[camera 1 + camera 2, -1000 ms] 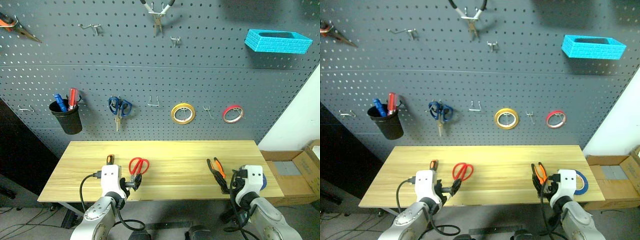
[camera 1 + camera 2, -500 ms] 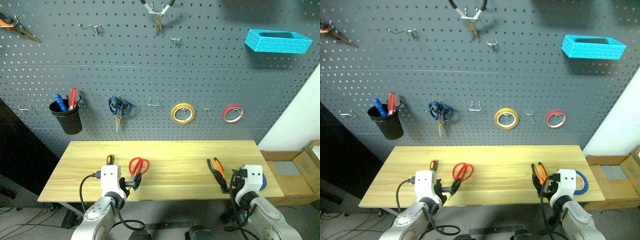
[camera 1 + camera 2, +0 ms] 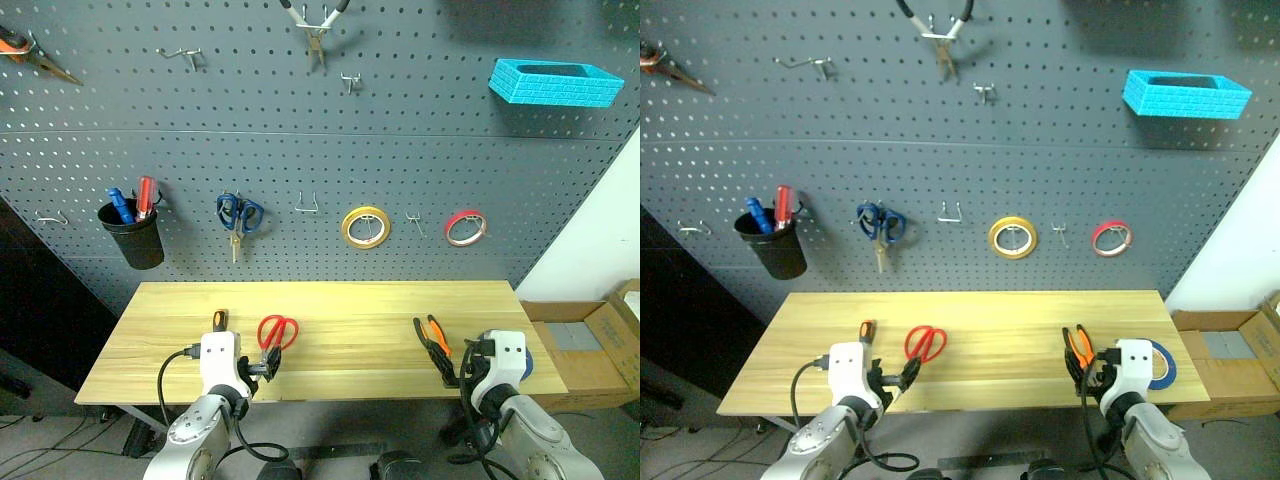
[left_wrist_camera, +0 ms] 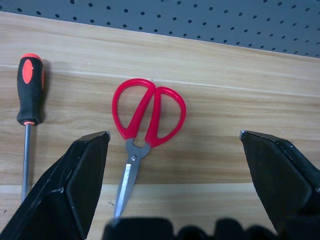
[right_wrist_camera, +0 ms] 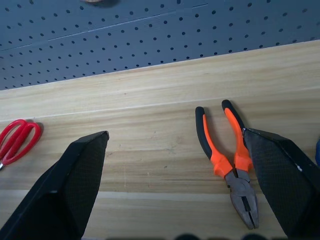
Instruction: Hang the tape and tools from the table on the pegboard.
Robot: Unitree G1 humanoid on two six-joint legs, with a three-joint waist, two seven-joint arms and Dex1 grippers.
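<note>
A: Light-wood table (image 3: 340,350) below the dark grey pegboard (image 3: 300,150). Red-handled scissors (image 3: 276,333) flat on the planks at about 9 o'clock from the table's middle, handles toward the board, blades toward the near edge.
B: Small screwdriver (image 4: 28,100) with orange-and-black handle just beside them, at 9 o'clock of the scissors, shaft toward the near edge. Apart, not touching.
A: Pliers (image 5: 227,155) with orange-and-black handles at 4 o'clock from the table's middle, handles splayed, nose toward the near edge.
B: Blue tape roll (image 3: 1160,364), white core, at 3 o'clock of the pliers, near the right end of the table, partly hidden behind the right wrist.
A: Left gripper (image 4: 172,145) over the near edge, jaws spread wide, empty; scissors between the fingers as seen from the wrist, not touched.
B: Right gripper (image 5: 175,145) likewise spread wide, empty, over the near edge; one finger overlaps a pliers handle in the wrist view, contact unclear.
A: On the board: black cup (image 3: 139,240) with pens at 9 o'clock, blue-handled scissors (image 3: 239,214), yellow roll (image 3: 366,226), red roll (image 3: 465,228), silver-handled pliers (image 3: 316,22) at 12 o'clock, blue bin (image 3: 555,82) at 2 o'clock.
</note>
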